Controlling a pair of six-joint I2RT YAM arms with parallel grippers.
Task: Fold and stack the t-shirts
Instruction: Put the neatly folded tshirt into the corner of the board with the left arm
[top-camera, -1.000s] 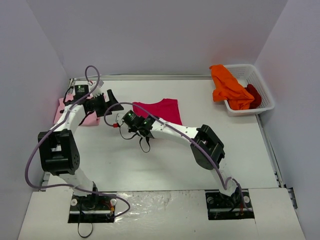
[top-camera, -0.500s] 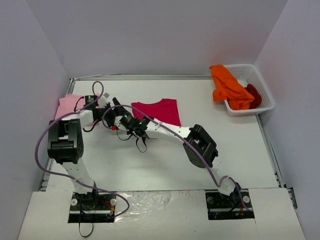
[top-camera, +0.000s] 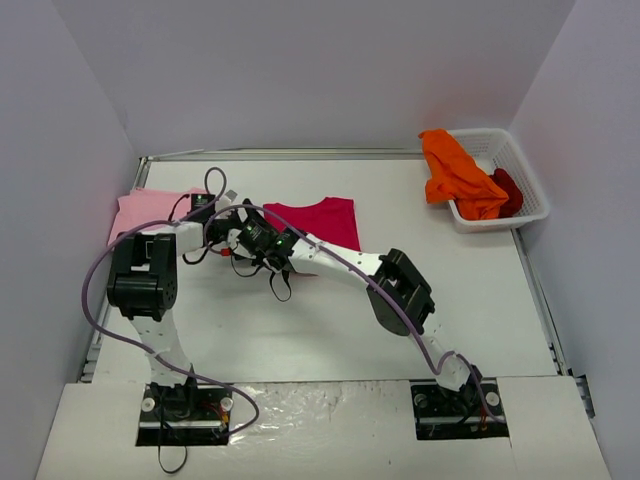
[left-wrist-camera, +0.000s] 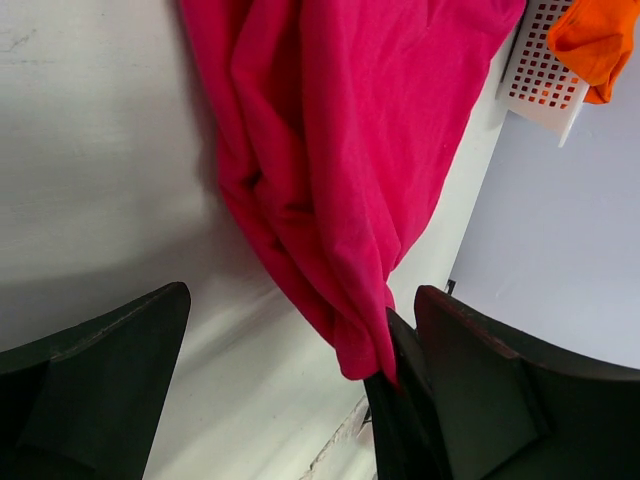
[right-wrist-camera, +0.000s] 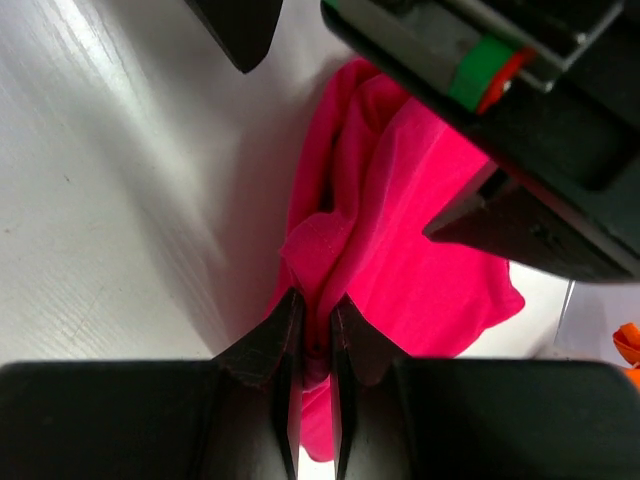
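The crimson-magenta t-shirt (top-camera: 320, 220) lies bunched at mid-table. My right gripper (top-camera: 250, 238) is shut on a fold at its left edge; in the right wrist view the fingers (right-wrist-camera: 287, 345) pinch the cloth (right-wrist-camera: 400, 220) between them. My left gripper (top-camera: 238, 218) is open beside it. Its two fingers (left-wrist-camera: 100, 380) straddle the hanging corner of the shirt (left-wrist-camera: 340, 150), which touches the right one. The pale pink t-shirt (top-camera: 145, 212) lies flat at the far left. The orange t-shirt (top-camera: 455, 175) drapes over the basket rim, and the dark red one (top-camera: 508, 190) sits inside.
The white mesh basket (top-camera: 525, 160) stands at the back right corner, also seen in the left wrist view as the basket (left-wrist-camera: 540, 80). Walls close in the table on three sides. Both arms' purple cables loop over the left half.
My left arm swung right to the crimson shirt's left edge, still open. The right gripper kept its grip and stayed in place.
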